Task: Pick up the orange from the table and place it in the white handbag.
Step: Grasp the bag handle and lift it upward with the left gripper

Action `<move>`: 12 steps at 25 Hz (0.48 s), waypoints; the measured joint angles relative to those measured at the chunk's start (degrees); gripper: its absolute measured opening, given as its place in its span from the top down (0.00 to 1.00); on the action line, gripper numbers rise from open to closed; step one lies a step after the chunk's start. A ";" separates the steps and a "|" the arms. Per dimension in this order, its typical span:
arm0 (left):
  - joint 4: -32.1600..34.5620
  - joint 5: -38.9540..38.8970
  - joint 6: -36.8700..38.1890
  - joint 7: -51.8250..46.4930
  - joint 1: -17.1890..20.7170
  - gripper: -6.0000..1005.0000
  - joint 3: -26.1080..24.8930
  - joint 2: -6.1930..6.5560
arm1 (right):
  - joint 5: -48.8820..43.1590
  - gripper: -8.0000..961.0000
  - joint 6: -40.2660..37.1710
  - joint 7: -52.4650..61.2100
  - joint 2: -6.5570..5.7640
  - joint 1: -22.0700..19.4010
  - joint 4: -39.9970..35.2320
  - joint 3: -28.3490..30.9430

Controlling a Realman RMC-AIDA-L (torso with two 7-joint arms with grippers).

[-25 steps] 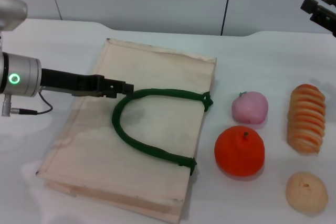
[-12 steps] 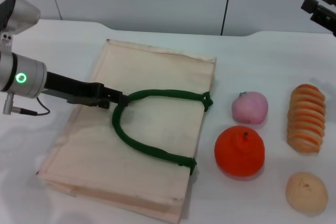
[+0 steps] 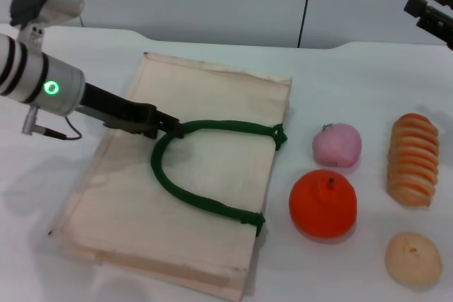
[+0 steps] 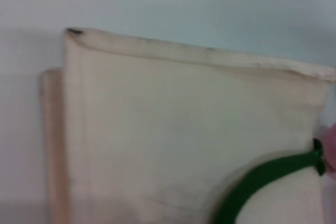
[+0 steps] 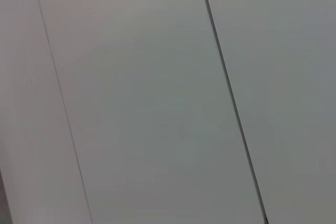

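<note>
White table (image 3: 354, 68), grey panelled wall (image 5: 157, 98) behind. Left gripper (image 3: 173, 129) at white handbag's (image 3: 205, 175) green handle (image 3: 191, 196), grip state unclear, possibly pinching. Orange (image 3: 323, 204) just right of bag. Right gripper (image 3: 430, 13) parked far right.

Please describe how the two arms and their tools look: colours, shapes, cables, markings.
The left arm is a silver cylinder with black bands, a green ring light, a thin grey cable and a slim black left tool. Of the right tool only black blocky parts show.
</note>
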 joint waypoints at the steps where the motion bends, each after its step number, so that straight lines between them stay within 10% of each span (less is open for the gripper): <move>1: 0.66 0.24 -0.01 -0.03 -0.15 0.29 -0.01 0.00 | 0.00 0.17 0.01 0.00 0.01 0.01 -0.03 0.00; 12: 4.65 7.89 -4.99 -4.47 -1.79 0.29 0.00 -0.34 | 0.24 0.17 0.09 0.00 0.02 0.03 -0.06 0.00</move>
